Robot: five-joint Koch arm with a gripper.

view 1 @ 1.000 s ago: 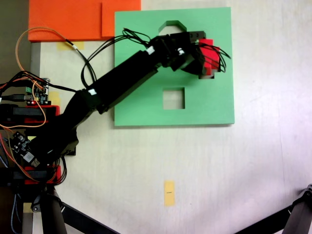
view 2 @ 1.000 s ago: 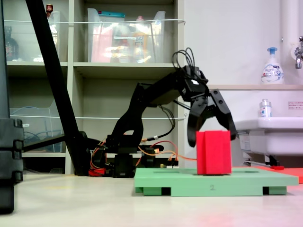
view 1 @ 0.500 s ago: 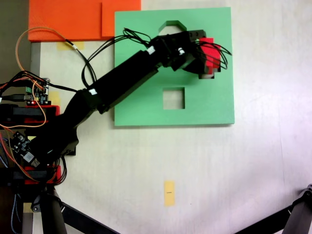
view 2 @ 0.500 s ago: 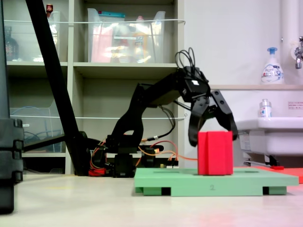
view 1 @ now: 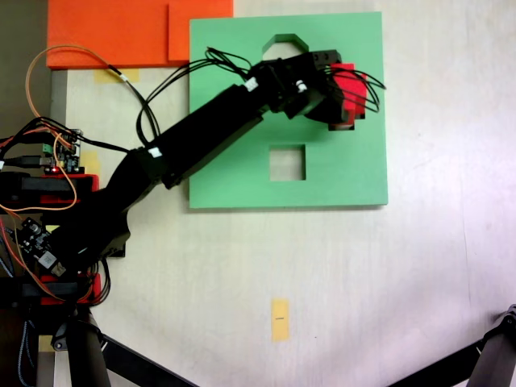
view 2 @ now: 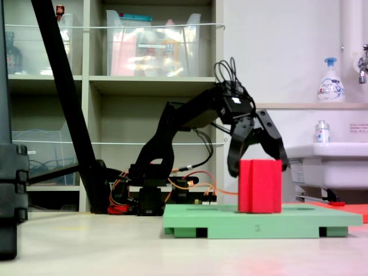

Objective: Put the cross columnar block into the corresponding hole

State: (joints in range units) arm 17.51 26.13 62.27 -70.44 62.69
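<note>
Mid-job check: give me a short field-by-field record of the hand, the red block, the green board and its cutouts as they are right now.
hand: black two-finger hand, jaws spread, straddling the block's top
block: bright red foam cross-section block, upright on the board, most of its height showing above the board
board: flat green foam board, lying on the pale table
visible cutouts: square cutout near the middle, octagonal cutout at the far edge
cross hole: hidden under the hand and block
block seated: cannot tell

block (view 2: 260,186) upright on board (view 2: 299,221) | end effector (view 2: 257,164) astride block | square cutout (view 1: 287,163) nearer arm base
</note>
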